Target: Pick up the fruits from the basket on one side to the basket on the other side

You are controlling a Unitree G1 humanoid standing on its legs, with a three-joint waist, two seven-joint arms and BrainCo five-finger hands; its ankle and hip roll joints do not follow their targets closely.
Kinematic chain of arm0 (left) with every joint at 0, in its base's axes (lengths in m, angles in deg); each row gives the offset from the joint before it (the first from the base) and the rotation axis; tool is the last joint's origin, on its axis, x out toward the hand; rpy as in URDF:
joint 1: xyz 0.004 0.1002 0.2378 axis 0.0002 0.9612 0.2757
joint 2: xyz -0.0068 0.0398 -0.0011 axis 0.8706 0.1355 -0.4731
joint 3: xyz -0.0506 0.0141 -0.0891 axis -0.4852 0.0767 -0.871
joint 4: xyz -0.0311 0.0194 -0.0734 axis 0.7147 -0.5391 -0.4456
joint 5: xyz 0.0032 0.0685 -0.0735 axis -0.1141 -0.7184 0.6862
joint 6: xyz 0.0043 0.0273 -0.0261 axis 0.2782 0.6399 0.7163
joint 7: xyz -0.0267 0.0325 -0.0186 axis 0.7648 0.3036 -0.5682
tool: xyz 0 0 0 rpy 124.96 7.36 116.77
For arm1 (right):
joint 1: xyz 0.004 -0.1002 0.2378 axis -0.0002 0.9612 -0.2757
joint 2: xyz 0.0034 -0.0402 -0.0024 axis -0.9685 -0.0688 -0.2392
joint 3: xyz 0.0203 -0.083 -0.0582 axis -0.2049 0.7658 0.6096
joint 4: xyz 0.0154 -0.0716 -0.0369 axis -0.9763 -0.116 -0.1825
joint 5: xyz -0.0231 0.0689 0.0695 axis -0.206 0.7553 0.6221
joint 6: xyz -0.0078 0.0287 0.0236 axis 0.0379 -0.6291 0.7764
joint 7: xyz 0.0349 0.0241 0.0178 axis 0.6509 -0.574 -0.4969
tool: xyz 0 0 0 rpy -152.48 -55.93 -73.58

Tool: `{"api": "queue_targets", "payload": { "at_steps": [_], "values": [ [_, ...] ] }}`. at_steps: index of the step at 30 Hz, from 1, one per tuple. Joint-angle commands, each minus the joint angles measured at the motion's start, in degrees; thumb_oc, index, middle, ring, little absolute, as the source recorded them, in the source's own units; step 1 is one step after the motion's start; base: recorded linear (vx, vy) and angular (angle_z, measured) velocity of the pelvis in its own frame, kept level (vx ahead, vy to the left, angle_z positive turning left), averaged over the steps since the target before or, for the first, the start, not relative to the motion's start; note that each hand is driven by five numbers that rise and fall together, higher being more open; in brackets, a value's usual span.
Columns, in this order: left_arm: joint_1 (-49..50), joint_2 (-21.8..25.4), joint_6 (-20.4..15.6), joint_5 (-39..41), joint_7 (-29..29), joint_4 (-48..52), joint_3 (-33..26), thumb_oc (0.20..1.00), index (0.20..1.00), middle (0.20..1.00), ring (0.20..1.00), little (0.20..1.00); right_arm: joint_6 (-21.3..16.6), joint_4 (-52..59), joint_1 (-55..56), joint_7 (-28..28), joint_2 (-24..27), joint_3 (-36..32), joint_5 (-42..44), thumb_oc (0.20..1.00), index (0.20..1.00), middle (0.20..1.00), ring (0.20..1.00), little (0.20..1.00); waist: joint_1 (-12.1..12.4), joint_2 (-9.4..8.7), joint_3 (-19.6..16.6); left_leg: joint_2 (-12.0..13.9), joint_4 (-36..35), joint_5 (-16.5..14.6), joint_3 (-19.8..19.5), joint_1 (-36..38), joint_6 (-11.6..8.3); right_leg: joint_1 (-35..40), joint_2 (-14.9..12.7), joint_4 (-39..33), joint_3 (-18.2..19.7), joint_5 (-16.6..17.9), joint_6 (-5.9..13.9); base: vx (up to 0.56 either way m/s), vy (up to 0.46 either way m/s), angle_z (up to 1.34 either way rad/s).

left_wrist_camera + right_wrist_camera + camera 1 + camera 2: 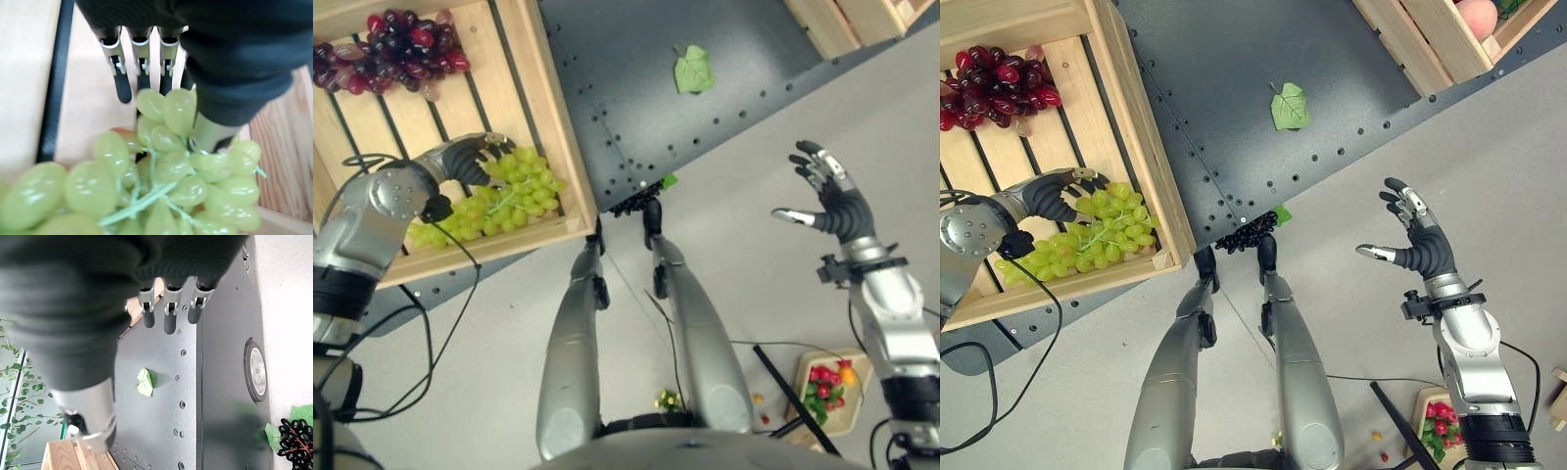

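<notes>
The dark, perforated metal counter (1234, 108) carries a slatted wooden crate (1141, 147). Inside it, near its front wall, a bunch of green grapes (1087, 240) lies lengthwise along that wall. The left hand (1050, 199) is at the bunch's back edge, fingers reaching down beside the smooth, round grapes. The right hand (1417, 245) hovers spread and empty, well apart from the crate.

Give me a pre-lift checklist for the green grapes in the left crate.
1. Left hand at the green grapes: ok, fingers reach down behind the bunch.
2. Fingers closed round the bunch: not yet.
3. Bunch lying inside the wooden crate: ok.
4. Red grapes apart from the grasp: ok, at the far end.
5. Right hand free: ok, open over the floor.
6. Black grapes cleared: not ok, lying on the floor beside the platform.
</notes>
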Motion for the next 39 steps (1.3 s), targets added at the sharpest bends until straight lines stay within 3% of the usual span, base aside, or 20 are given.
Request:
{"api": "queue_targets", "payload": {
  "at_steps": [1, 24, 35, 39],
  "values": [
    [2.4, -6.0, -1.9, -1.8, -1.3, 1.5, 5.7, 0.200, 0.200, 0.200, 0.200, 0.200, -0.9, 5.0, -0.4, -0.1, 0.4, -1.8, 0.5, 1.000, 1.000, 1.000, 1.000, 1.000, -1.1, -1.39, -0.1, 1.9, 2.0, -4.4, -1.7, 1.3, -1.76, 0.8, -0.6, 1.4, -1.3, -0.3, 3.01, 0.00, 0.000, 0.00],
    [2.0, -7.1, -1.8, -1.0, -0.1, 0.8, 4.8, 0.200, 0.200, 0.200, 0.200, 0.200, -0.4, 4.6, -0.8, 0.3, 0.4, -1.3, 1.1, 1.000, 1.000, 1.000, 1.000, 1.000, -0.8, -1.51, -0.1, 1.8, 2.7, -4.6, -2.0, 1.1, -1.64, 0.4, -0.6, 2.3, -1.4, -0.5, 2.85, 0.00, 0.000, 0.00],
    [7.5, -4.0, -2.8, 17.3, 0.2, 6.8, -2.3, 0.200, 0.200, 0.200, 0.200, 0.200, -0.5, 2.6, 0.1, 0.7, 0.6, -1.1, 1.8, 1.000, 1.000, 1.000, 1.000, 1.000, 0.1, -0.41, -0.1, 1.6, 2.8, -4.6, -2.1, 2.6, -1.65, 1.8, -0.7, 2.7, -1.6, -0.5, 2.79, 0.00, 0.000, 0.00],
    [11.4, -0.9, -4.0, 29.4, 0.0, 9.7, -4.9, 0.200, 0.200, 0.200, 0.200, 0.200, -0.7, 1.0, 1.1, 1.2, 1.2, -0.8, 2.3, 1.000, 1.000, 1.000, 1.000, 1.000, 0.7, 0.53, -0.1, 1.3, 3.3, -4.7, -2.1, 3.9, -1.69, 3.0, -0.9, 3.3, -1.5, -0.7, 2.79, 0.00, 0.000, 0.00]
  ]
}}
